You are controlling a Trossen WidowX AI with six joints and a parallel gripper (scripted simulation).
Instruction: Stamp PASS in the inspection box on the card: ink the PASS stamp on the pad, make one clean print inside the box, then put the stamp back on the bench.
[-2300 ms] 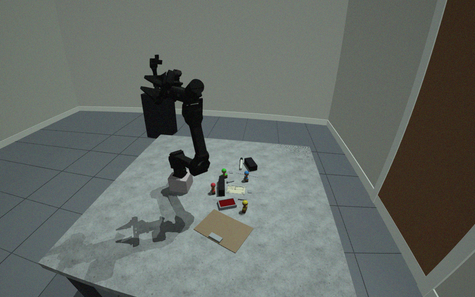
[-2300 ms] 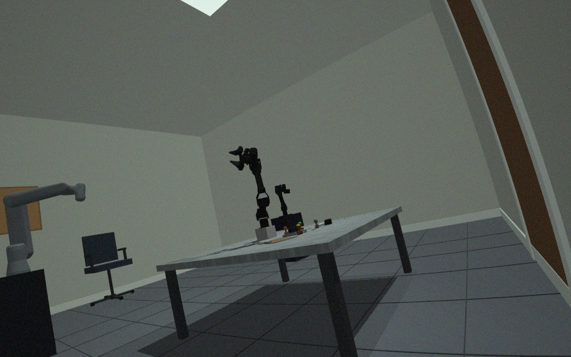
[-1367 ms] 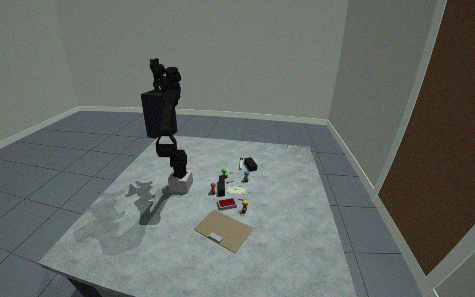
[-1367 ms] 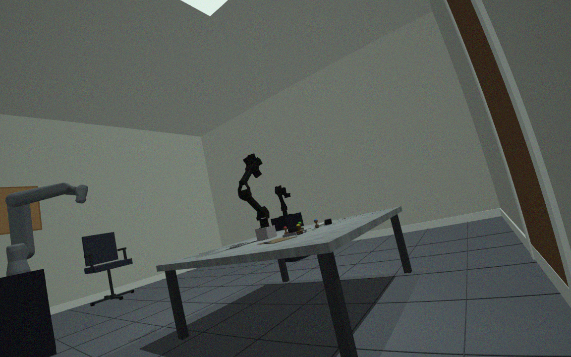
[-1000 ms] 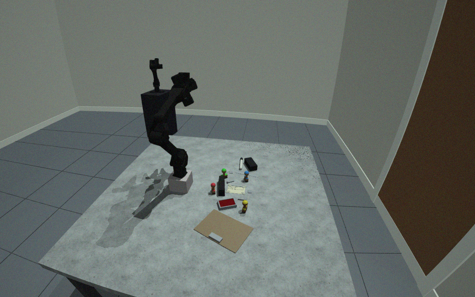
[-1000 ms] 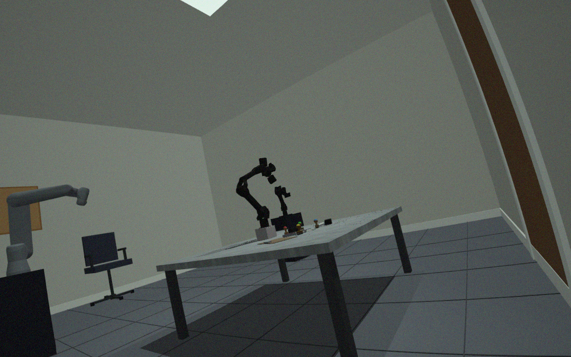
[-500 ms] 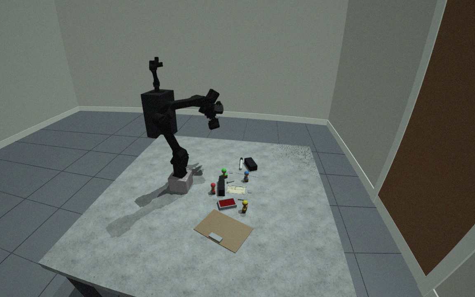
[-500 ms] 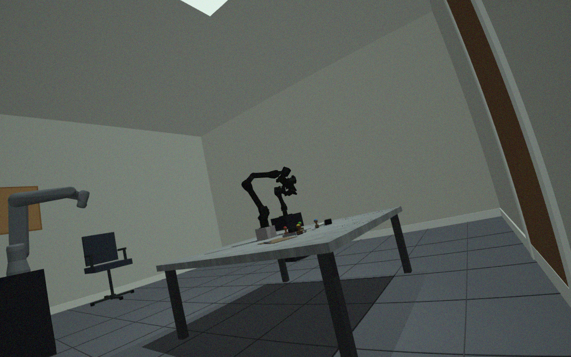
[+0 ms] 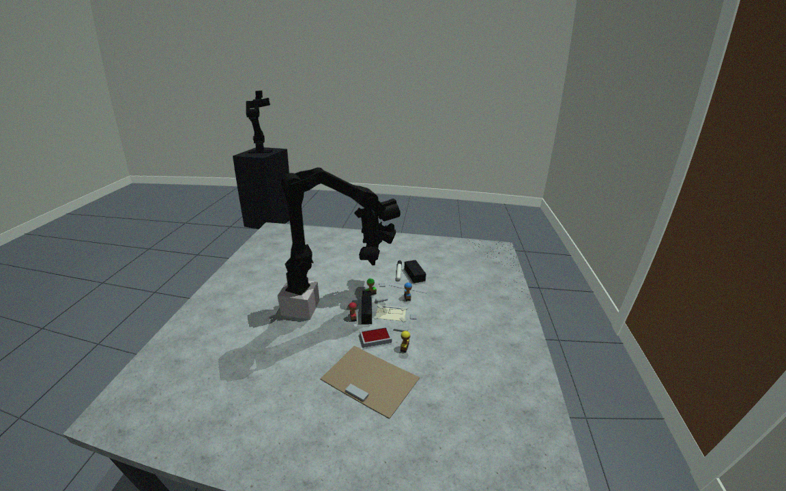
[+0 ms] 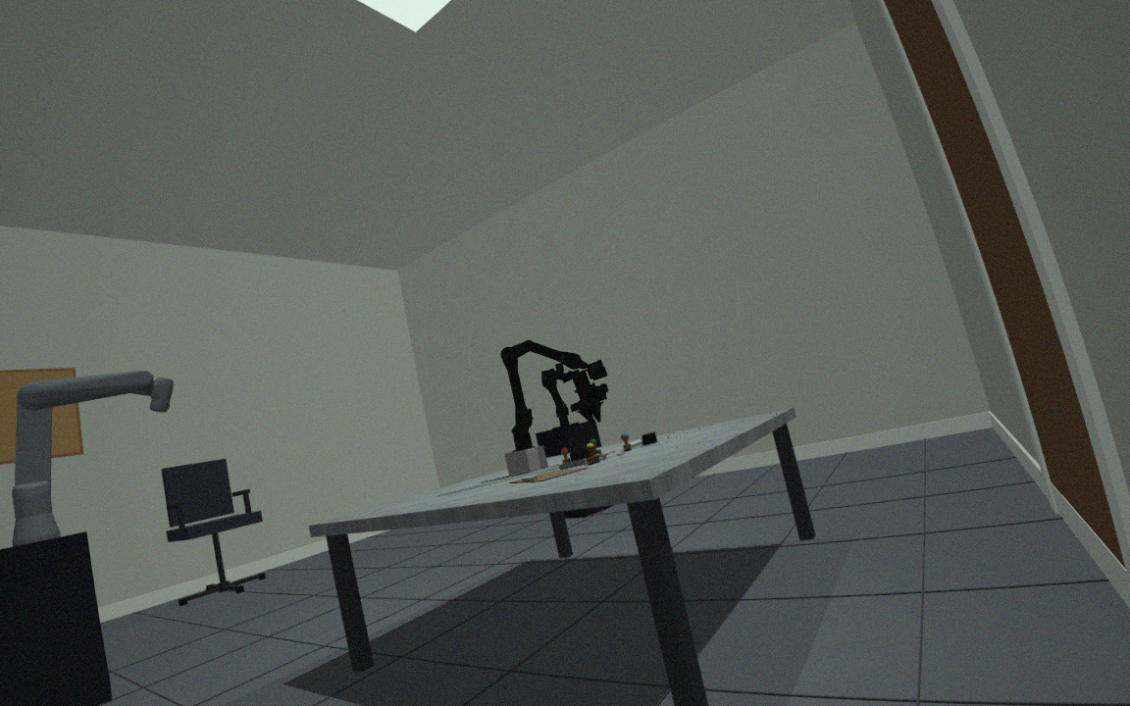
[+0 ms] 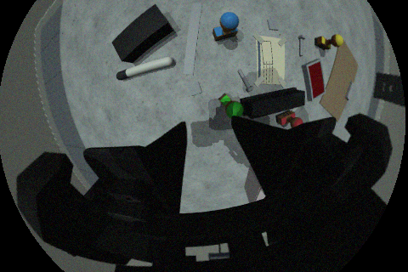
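My gripper (image 9: pixel 372 261) (image 11: pixel 209 122) is partly open and empty, pointing down high above the bench. Four stamps with ball handles stand below: green (image 9: pixel 370 283) (image 11: pixel 235 110), nearest under the right finger in the wrist view; red (image 9: pixel 352 306) (image 11: pixel 296 122), partly hidden by that finger there; blue (image 9: pixel 408 286) (image 11: pixel 229 21); and yellow (image 9: pixel 405 335) (image 11: pixel 337 40). No PASS lettering is readable on any stamp. The cream card (image 9: pixel 390 314) (image 11: pixel 278 57) lies taped flat, with a printed box outline; no coloured print is visible. The red ink pad (image 9: pixel 375 335) (image 11: pixel 315 79) lies open.
A long black block (image 9: pixel 366 308) (image 11: pixel 276 104) stands between the red stamp and the card. Another black block (image 9: pixel 415 271) (image 11: pixel 142 36) and a white marker (image 9: pixel 398 271) (image 11: pixel 149 67) lie beyond. A brown board (image 9: pixel 377 372) (image 11: pixel 342 76) lies near the pad. A thin grey strip (image 11: pixel 193 38) lies beside the blue stamp.
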